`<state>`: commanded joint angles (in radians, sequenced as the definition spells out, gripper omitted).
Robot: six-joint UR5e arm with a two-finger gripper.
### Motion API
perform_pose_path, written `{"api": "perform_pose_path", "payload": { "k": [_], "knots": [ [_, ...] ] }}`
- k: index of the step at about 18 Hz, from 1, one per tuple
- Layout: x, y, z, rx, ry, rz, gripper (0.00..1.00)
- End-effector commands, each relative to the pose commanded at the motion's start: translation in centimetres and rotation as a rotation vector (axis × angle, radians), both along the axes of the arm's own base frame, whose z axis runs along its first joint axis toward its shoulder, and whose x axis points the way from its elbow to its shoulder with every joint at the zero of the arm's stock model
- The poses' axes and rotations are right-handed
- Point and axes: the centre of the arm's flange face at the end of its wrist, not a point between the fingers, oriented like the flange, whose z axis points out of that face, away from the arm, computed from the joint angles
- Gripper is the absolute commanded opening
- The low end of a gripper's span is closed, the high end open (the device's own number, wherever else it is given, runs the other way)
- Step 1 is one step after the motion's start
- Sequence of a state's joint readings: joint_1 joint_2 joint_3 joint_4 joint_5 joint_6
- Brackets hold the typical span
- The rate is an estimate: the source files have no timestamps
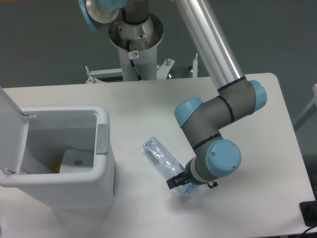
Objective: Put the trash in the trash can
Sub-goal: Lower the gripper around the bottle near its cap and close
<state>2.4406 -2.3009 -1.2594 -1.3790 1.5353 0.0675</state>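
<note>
Fingers (177,181) low over the bottle (162,158); arm bent steeply down.
</note>
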Motion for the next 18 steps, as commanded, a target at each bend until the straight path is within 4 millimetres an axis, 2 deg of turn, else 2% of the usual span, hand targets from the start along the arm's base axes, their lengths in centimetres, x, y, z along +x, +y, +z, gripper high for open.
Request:
{"api": "perform_pose_path", "payload": {
  "k": [3,4,9,14,18],
  "knots": [
    [0.5,0.4,-0.1,-0.009,0.006,-0.015,0.98],
    [0.5,0.4,-0.1,-0.009,0.006,-0.015,0.91],
    [0.5,0.6,0.3,0.003,0.003,-0.014,0.41],
    [0.5,0.6,1.3,0.016,0.011,-0.022,0.39],
    [0.6,0.5,3.4,0.040,0.029,-0.027,0.39]
  ]
}}
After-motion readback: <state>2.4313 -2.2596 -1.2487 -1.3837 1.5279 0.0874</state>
